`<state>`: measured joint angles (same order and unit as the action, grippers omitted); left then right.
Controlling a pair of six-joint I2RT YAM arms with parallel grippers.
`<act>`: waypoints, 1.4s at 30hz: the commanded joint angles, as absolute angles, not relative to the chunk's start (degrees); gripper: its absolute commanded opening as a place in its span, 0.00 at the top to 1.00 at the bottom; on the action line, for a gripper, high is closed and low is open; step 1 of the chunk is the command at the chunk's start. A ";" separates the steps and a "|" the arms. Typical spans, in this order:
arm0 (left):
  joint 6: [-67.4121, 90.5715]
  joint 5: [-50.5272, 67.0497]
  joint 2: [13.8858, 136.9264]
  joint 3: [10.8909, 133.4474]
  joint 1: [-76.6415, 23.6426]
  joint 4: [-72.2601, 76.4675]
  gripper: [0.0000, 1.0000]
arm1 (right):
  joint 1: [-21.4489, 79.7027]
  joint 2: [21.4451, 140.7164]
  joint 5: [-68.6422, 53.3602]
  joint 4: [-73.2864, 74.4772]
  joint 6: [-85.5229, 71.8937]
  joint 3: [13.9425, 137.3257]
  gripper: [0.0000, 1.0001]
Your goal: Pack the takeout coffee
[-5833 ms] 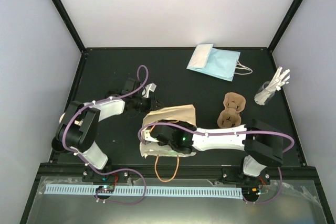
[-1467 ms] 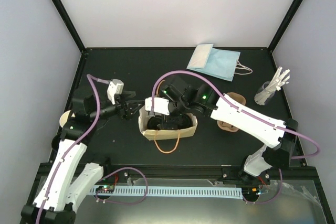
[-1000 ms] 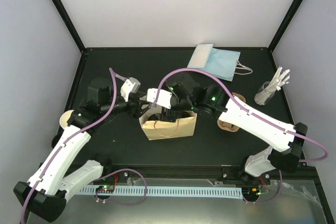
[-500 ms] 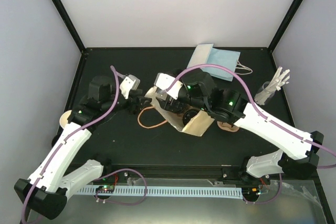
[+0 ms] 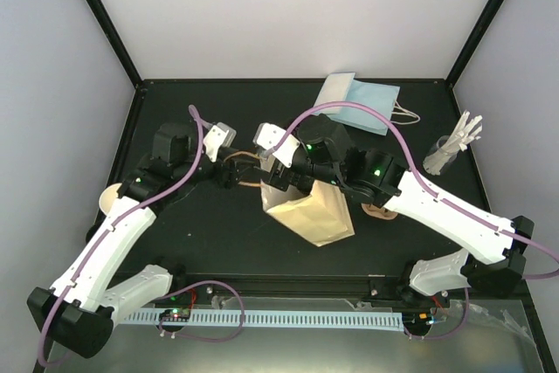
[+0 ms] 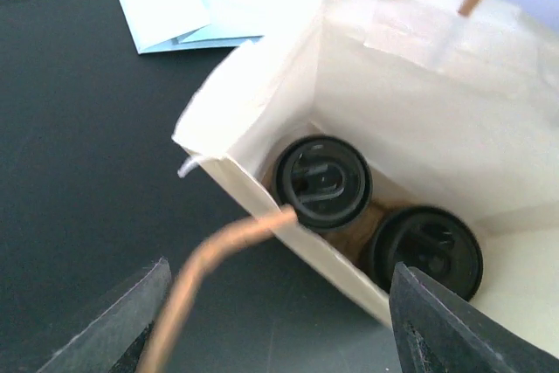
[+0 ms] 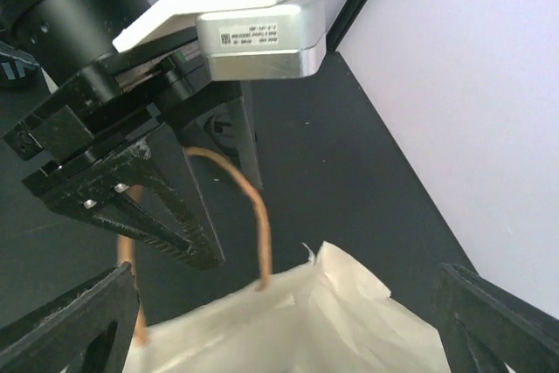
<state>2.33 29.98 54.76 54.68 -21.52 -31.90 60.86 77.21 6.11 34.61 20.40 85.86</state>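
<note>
The tan paper bag [image 5: 314, 211] sits mid-table with its mouth turned toward the left arm. In the left wrist view I look into the bag [image 6: 419, 102] and see two takeout coffee cups, one black lid [image 6: 323, 183] nearer the rim and another [image 6: 424, 248] beside it. My left gripper [image 5: 236, 169] [image 6: 279, 266] is open at the bag's mouth, with the brown handle [image 6: 218, 259] looping between its fingers. My right gripper [image 5: 281, 183] [image 7: 286, 272] stands wide open over the bag's rim [image 7: 332, 321], facing the left gripper [image 7: 236, 224].
Light blue paper bags [image 5: 356, 102] lie at the back. The brown pulp carrier [image 5: 384, 207] is partly hidden behind my right arm. A glass of stirrers [image 5: 450, 148] stands at the far right. A cream cup [image 5: 109, 198] shows by the left edge.
The bag has swung round and shifted right with my right gripper, so its mouth now faces the left arm. My left gripper has followed to the handle.
</note>
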 commanded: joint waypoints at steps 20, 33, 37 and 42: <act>23.19 31.67 52.78 63.21 -23.39 -47.89 0.19 | 60.51 67.90 6.44 26.03 15.07 73.90 0.07; 36.65 25.98 53.83 57.40 -36.33 -34.58 0.20 | 60.55 63.72 0.98 16.62 2.05 67.60 0.07; 37.26 24.24 52.42 56.14 -36.36 -33.23 0.21 | 60.53 61.90 -2.19 8.65 -5.67 65.60 0.07; 37.01 22.52 49.89 55.56 -36.32 -32.04 0.21 | 60.52 61.73 1.07 8.03 -8.17 69.44 0.07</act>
